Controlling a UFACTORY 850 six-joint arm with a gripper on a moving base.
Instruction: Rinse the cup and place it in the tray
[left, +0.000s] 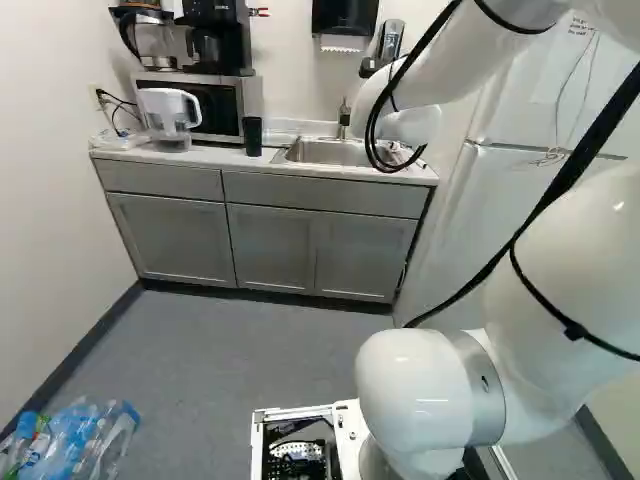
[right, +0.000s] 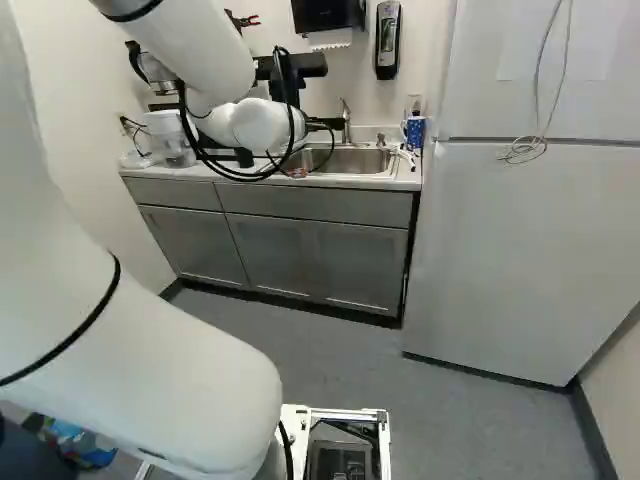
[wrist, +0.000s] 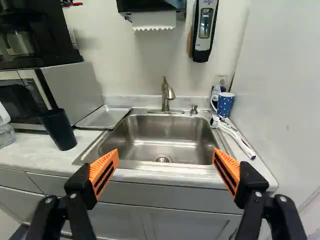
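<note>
- Plastic bottles (left: 75, 440) lie on the floor (left: 230, 350) at the lower left of the left base view.
- The jaws stand wide apart, orange pads (wrist: 104, 172) facing each other across a gap, with the sink (wrist: 160, 137) ahead.
- The dark cup (left: 253, 136) stands on the surface (left: 205, 153), upper part of the left base view, left of the sink.
- The metal tray (wrist: 104, 117) lies between microwave (wrist: 75, 90) and sink, near that cup.
- The spotted blue cup (right: 415, 133) sits in the right base view's upper part, right of the middle.
- The tap (wrist: 166, 95) rises behind the basin.
</note>
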